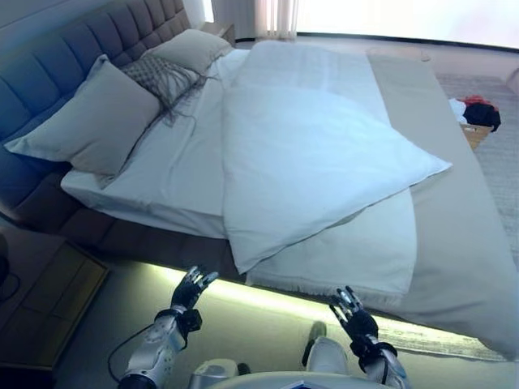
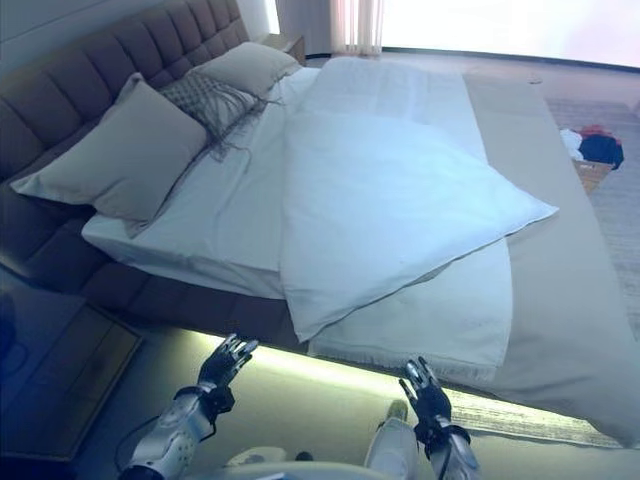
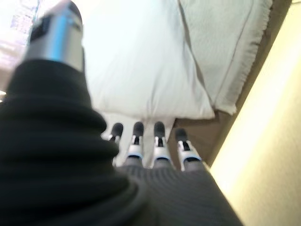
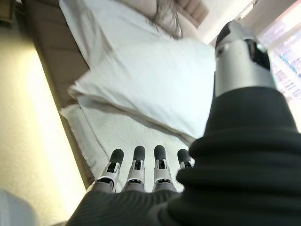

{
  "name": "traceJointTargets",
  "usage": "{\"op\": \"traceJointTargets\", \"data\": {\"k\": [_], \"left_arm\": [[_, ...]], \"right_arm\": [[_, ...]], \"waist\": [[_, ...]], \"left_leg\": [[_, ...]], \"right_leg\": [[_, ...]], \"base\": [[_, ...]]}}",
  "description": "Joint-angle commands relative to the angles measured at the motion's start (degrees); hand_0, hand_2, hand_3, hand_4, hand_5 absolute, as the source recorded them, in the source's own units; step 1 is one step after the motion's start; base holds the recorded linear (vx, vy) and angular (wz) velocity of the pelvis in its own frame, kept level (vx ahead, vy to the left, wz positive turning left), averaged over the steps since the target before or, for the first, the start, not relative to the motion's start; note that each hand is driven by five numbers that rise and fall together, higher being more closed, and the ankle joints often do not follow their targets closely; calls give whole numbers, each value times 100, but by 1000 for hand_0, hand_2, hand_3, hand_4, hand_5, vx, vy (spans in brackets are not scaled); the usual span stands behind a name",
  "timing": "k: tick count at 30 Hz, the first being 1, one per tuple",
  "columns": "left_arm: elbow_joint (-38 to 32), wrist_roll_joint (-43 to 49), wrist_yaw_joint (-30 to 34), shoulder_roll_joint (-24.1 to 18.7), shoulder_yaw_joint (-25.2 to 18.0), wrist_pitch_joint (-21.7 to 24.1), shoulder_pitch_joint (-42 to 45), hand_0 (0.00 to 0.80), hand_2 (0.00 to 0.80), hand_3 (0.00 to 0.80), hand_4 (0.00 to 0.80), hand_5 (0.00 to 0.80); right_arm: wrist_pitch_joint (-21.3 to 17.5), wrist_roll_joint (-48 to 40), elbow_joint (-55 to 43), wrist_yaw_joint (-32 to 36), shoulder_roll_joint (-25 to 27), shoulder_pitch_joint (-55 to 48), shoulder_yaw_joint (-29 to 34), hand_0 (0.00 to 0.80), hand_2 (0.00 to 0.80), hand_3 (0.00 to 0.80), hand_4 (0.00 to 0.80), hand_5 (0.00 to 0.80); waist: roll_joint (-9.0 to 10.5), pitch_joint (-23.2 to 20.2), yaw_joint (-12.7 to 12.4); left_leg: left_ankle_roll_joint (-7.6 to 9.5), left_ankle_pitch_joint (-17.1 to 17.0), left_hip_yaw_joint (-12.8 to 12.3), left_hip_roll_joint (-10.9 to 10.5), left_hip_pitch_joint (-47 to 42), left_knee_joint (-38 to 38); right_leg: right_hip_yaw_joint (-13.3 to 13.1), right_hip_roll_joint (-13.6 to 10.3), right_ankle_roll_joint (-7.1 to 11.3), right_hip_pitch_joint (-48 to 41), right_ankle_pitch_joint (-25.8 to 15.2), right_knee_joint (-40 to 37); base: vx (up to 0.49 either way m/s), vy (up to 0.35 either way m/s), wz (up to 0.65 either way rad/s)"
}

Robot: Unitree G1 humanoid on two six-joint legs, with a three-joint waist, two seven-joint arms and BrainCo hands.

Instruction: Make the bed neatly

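A white duvet (image 1: pixel 308 154) lies skewed on the bed, one corner hanging over the near edge and another pointing right. Under it a cream fringed blanket (image 1: pixel 357 251) reaches the near edge, and a beige cover (image 1: pixel 454 219) spreads along the right side. Pillows (image 1: pixel 97 121) lean on the grey tufted headboard (image 1: pixel 49 65) at the left. My left hand (image 1: pixel 193 288) is open below the bed's near edge, holding nothing. My right hand (image 1: pixel 350 312) is open too, just below the blanket's fringe, also holding nothing.
A wooden nightstand (image 1: pixel 49 292) stands at the lower left beside the bed. A basket with clothes (image 1: pixel 477 117) sits on the floor past the bed's right side. A lit strip (image 1: pixel 268 296) runs under the bed frame.
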State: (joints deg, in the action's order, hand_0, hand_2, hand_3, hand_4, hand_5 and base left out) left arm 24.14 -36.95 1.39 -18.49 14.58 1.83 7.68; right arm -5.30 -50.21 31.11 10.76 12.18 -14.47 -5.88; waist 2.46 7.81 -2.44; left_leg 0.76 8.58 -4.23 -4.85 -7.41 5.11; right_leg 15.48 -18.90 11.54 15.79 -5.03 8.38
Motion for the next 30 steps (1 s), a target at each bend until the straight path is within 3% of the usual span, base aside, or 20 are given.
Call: {"op": "traceJointTargets", "data": {"k": [1,5,8,10,12,13,15,18,22,26,30], "left_arm": [[-549,29,261,-17,-302,153,-143,0,0,0,0,0],[-640,77,254,64,-319,106,147,0,0,0,0,0],[-682,27,392,70,-368,102,223,0,0,0,0,0],[-769,-29,403,101,-254,159,231,0,0,0,0,0],[-754,-28,392,171,-136,266,208,0,0,0,0,0],[-746,-48,425,201,-79,318,204,0,0,0,0,0],[-773,-71,484,230,-5,350,212,0,0,0,0,0],[-764,-46,535,214,-1,393,236,0,0,0,0,0],[-678,-7,718,153,-32,383,186,0,0,0,0,0],[-670,48,819,191,27,336,103,0,0,0,0,0],[-727,44,874,189,92,265,89,0,0,0,0,0]], "right_arm": [[-239,-158,-59,212,43,205,36,0,0,0,0,0],[-176,-121,47,241,50,126,70,0,0,0,0,0],[-97,-127,-72,282,101,199,-42,0,0,0,0,0],[-96,-88,-29,240,215,277,-44,0,0,0,0,0],[-88,-190,16,175,307,344,-42,0,0,0,0,0],[-96,-227,30,141,363,353,-35,0,0,0,0,0],[-125,-274,56,96,437,348,-1,0,0,0,0,0],[-150,-385,14,32,424,371,-3,0,0,0,0,0],[-145,-482,-169,-252,358,272,8,0,0,0,0,0],[-246,-471,-247,-283,327,169,61,0,0,0,0,0],[-290,-436,-395,-358,321,60,78,0,0,0,0,0]], "waist": [[178,102,-75],[181,21,-123],[147,-51,-95],[111,-87,-115],[103,-113,-126],[52,-109,-132],[41,-97,-126],[-27,-53,-120],[-195,-143,-125],[-358,-110,-182],[-475,-80,-146]], "left_leg": [[449,683,27,-275,-340,665],[370,911,-106,-78,-409,1116],[155,437,-115,140,-209,1756],[-23,56,-112,166,78,2367],[-129,-261,-110,74,306,2809],[-232,-429,-175,167,477,3107],[-281,-599,-211,389,779,3161],[-308,-810,-202,748,815,2224],[-589,-1388,128,1172,675,283],[-839,-1870,237,1489,788,-439],[-889,-1930,177,1612,828,-626]], "right_leg": [[205,139,34,-425,-1224,-938],[193,147,28,-660,-1054,-611],[101,342,-146,-796,-736,-319],[148,536,-328,-977,-456,-293],[268,584,-476,-1085,-255,-256],[324,679,-583,-1203,-123,-257],[375,752,-710,-1314,21,-280],[326,909,-759,-1355,172,-261],[152,1161,-746,-1442,351,-331],[113,1174,-739,-1547,636,-217],[112,1052,-740,-1582,889,78]], "base": [[431,-279,24],[432,-341,29],[372,-355,2],[286,-283,-20],[248,-220,-20],[209,-192,-10],[165,-131,-5],[159,-44,-5],[180,66,-4],[180,124,6],[213,185,-10]]}}
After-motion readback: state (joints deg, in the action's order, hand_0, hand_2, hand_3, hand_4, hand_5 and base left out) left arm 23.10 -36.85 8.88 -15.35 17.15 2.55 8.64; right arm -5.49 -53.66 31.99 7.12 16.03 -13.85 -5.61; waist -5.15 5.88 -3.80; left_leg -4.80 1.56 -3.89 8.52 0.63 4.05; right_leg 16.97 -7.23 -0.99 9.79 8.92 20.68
